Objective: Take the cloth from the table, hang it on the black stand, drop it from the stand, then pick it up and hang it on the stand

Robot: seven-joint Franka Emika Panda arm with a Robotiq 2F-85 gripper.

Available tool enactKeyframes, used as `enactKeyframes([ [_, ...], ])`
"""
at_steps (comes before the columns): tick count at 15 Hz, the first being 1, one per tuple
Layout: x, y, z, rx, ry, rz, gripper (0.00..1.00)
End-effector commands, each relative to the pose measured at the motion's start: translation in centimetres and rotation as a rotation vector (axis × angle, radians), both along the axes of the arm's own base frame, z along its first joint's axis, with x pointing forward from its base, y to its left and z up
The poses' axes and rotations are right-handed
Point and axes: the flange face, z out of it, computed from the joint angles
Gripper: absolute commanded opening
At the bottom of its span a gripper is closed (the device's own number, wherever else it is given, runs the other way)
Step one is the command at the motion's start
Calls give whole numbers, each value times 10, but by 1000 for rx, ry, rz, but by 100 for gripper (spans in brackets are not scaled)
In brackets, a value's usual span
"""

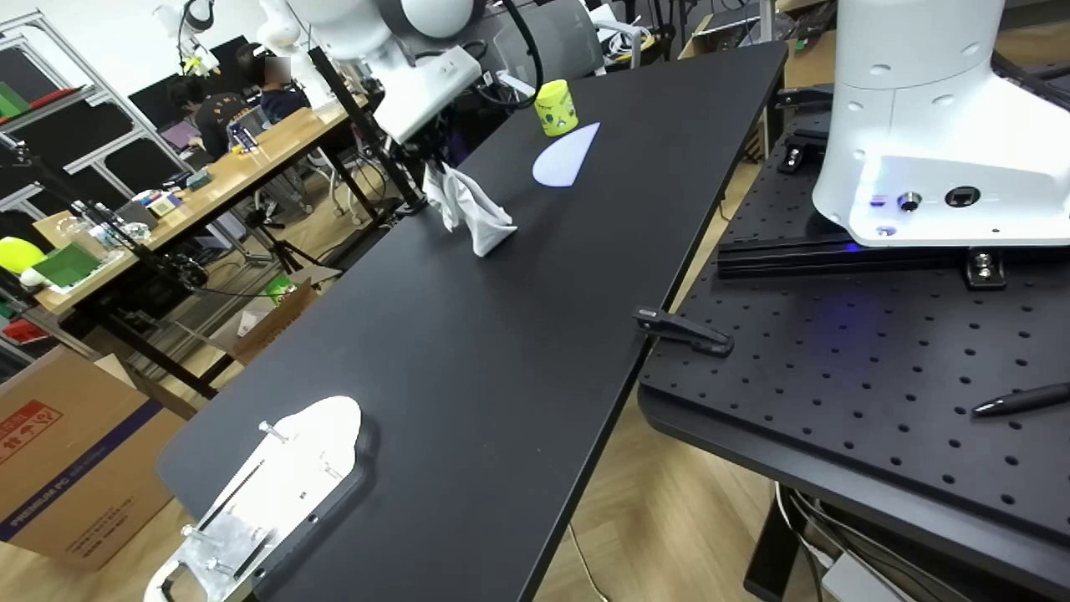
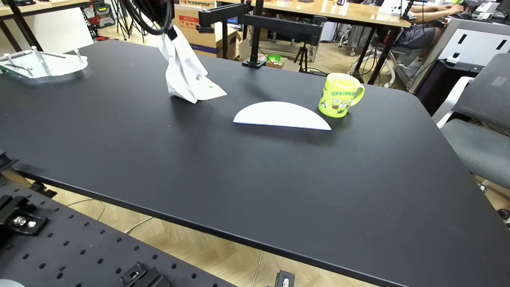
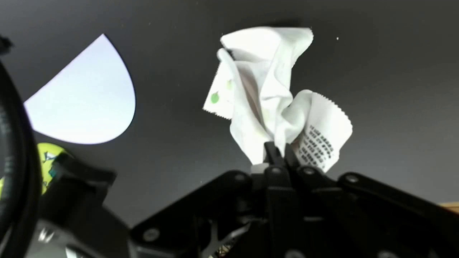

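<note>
The gathered part of a white cloth point(image 3: 267, 96), its printed lines too blurred to read, disappears between the fingertips of the gripper point(image 3: 281, 152). In the wrist view, a black cable point(image 3: 21, 143) and an out-of-focus fitting point(image 3: 77, 204) hide most of a yellow-green mug point(image 3: 46, 166). The top edge crops a black stand point(image 2: 257, 24) and the left edge a pegged white board point(image 2: 61, 63) in an exterior view.
</note>
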Motion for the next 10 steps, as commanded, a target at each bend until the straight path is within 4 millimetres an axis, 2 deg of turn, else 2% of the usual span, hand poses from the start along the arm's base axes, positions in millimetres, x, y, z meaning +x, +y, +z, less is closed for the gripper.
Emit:
enactKeyframes([
  [1, 4, -5, 75, -20, -46, -11, 1],
  [6, 12, -8, 162, -17, -47, -31, 1],
  [10, 4, -9, 220, -34, -55, -42, 1],
])
